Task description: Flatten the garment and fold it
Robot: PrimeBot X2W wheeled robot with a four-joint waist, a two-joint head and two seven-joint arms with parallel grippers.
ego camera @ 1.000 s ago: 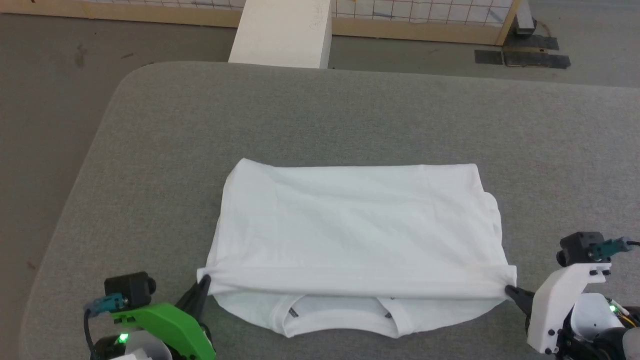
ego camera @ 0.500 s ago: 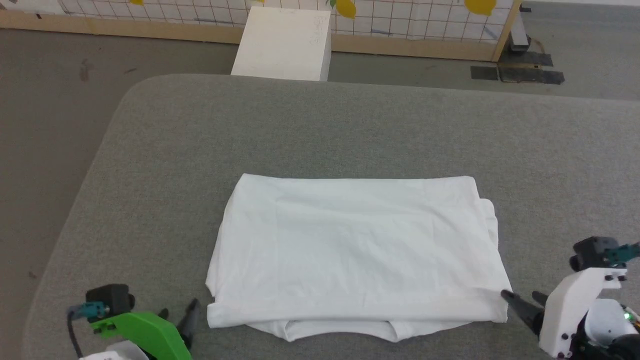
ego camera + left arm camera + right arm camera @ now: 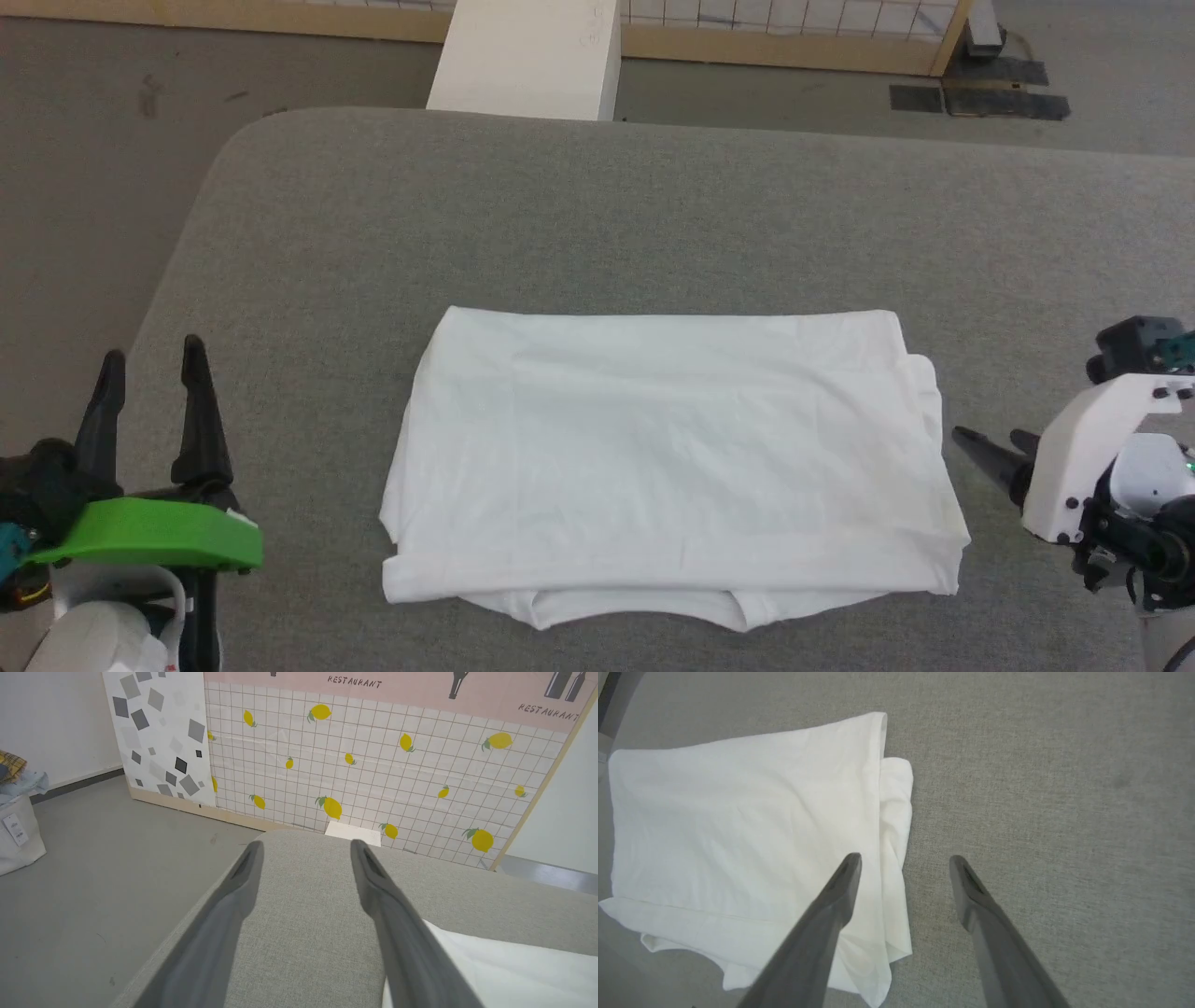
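Here, a grey padded surface (image 3: 653, 205) takes up most of the head view. On its near half, roughly centred between the two arms, lies the garment (image 3: 672, 439), a white shirt laid down as a broad rectangle. Its top layer is smooth, with only faint creases. A white box (image 3: 527, 56) stands beyond the far edge of the surface, well apart from the work.

The left gripper (image 3: 154, 349) hangs off the garment's left side, well apart from the cloth. Its jaws are spread wide and empty, pointing out over the surface. The right gripper (image 3: 988, 433) sits just beside the garment's right edge, jaws likewise parted and holding nothing. In the right wrist view one finger lines up over the cloth's edge and the other over bare surface; whether either touches cannot be told.

A rumpled strip (image 3: 894, 812) of an under layer pokes out past the top layer on the right. A curved lip (image 3: 635, 609), by its look the collar end, peeks from beneath the near edge.

Judging from this, the flattening and at least one fold are done. What seems left is tucking in the stray edges and perhaps one more fold for a tighter bundle.
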